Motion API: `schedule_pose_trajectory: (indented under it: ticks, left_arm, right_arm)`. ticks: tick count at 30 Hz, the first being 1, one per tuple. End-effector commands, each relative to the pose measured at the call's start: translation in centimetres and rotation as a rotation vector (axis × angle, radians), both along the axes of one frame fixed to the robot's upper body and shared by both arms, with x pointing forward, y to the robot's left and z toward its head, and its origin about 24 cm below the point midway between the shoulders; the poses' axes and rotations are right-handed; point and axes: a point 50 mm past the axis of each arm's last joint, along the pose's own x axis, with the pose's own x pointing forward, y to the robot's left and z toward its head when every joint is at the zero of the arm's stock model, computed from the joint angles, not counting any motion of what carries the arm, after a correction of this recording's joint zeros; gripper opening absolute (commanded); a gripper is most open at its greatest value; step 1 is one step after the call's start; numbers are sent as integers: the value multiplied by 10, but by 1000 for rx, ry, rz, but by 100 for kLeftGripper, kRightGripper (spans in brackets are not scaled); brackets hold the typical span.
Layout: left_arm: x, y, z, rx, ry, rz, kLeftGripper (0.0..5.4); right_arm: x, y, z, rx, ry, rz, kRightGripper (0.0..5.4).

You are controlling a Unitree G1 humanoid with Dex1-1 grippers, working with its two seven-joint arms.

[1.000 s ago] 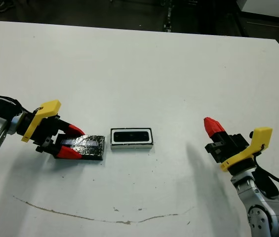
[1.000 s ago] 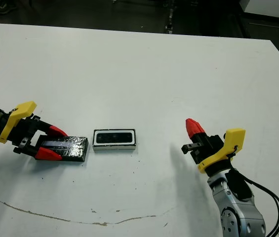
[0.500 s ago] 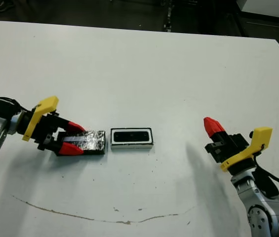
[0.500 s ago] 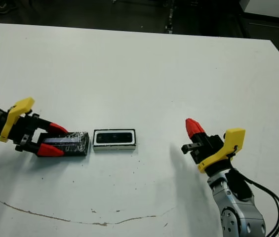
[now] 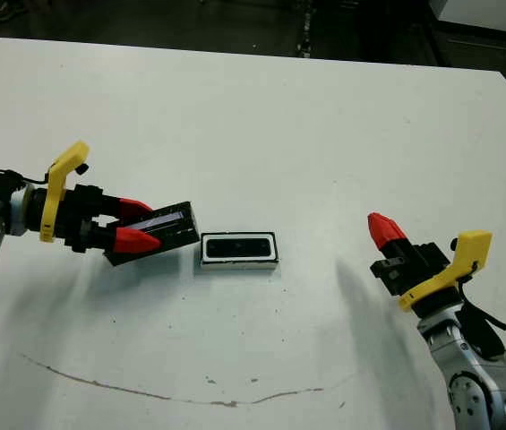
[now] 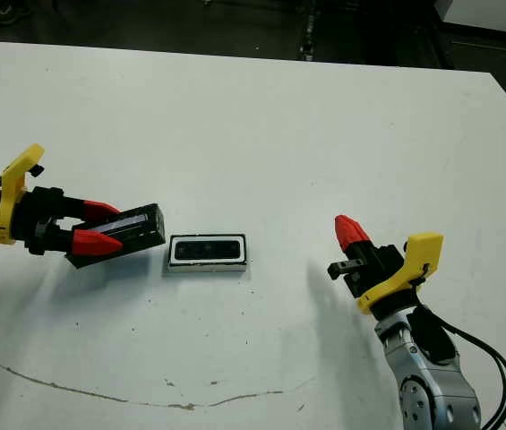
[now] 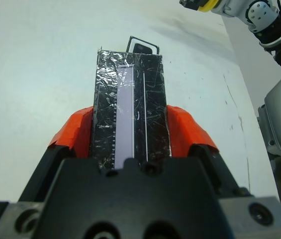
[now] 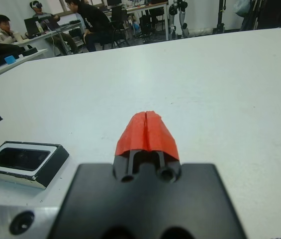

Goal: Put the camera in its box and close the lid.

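Observation:
The camera (image 5: 239, 245), a small black oblong, lies inside the white-walled box (image 5: 239, 263) at the middle of the table. Just left of the box, my left gripper (image 5: 153, 225) is shut on the lid (image 5: 170, 226), a black speckled slab with a pale stripe. The lid is held off the table and tilted, its far end close to the box's left end. In the left wrist view the lid (image 7: 130, 94) fills the space between the red fingers (image 7: 75, 132). My right gripper (image 5: 380, 228) stands shut and holds nothing, well to the right of the box (image 8: 26, 162).
A thin brown curved mark (image 5: 172, 394) runs across the white table near its front edge. Beyond the far edge the floor is dark. Several people (image 8: 88, 20) sit at desks beyond the table in the right wrist view.
My left gripper has raised the lid off the table and tilted it, carrying it slightly toward the far side. The box, the camera and my right arm have stayed put.

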Motion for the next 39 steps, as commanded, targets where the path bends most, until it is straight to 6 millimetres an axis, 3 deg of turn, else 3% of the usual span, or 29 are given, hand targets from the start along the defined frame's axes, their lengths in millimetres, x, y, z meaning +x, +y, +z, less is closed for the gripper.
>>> schedule_pose_trajectory:
  ticks: [1, 6, 22, 39]
  left_arm:
    - [4, -10, -1, -11, -38, -32, 315]
    - [7, -22, -12, -80, -18, -56, 315]
    - [8, -39, -34, -27, -30, -37, 315]
    - [8, -54, -42, 5, -56, -130, 315]
  right_arm:
    - [-1, -3, -2, -10, 22, -11, 0]
    - [-1, -3, -2, -9, 20, -10, 0]
    - [-3, -2, -2, -22, 19, -16, 0]
    - [-3, -3, -3, -10, 24, -13, 0]
